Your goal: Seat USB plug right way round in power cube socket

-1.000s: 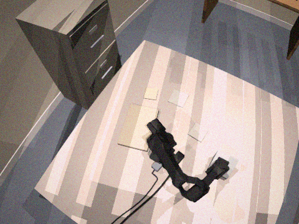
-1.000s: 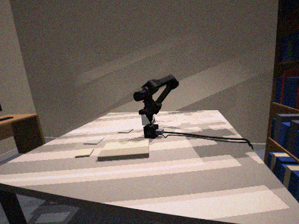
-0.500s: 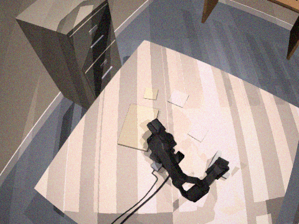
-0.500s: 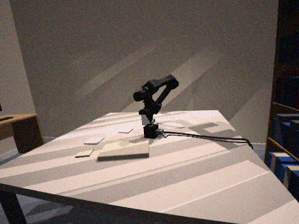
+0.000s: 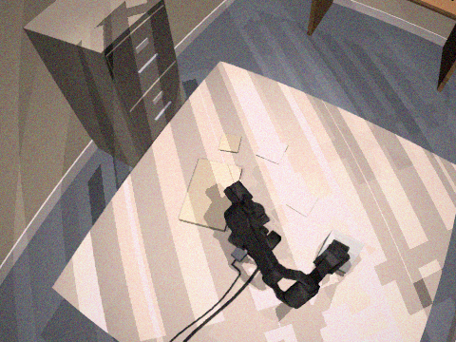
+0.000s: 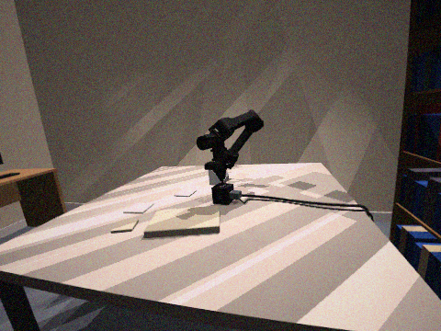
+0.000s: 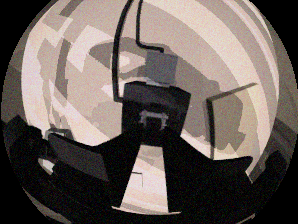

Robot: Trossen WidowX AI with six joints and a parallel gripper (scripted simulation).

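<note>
The gripper [image 6: 220, 176] hangs just above the power cube [image 6: 222, 193] on the counter [image 6: 276, 239], its jaws open a little and holding nothing. The USB plug [image 7: 154, 120] sits at the side of the cube. I judge it not seated; picking it up, putting it in the top socket and moving the arm clear are left.

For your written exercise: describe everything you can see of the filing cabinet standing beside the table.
The filing cabinet shows only in the top view. It is a tall, upright, grey-brown box that looks like metal, with a plain flat top. Its front carries stacked drawers, all seemingly shut, each with a pale bar handle. It stands on the floor near the table; whether they touch cannot be told.
</note>
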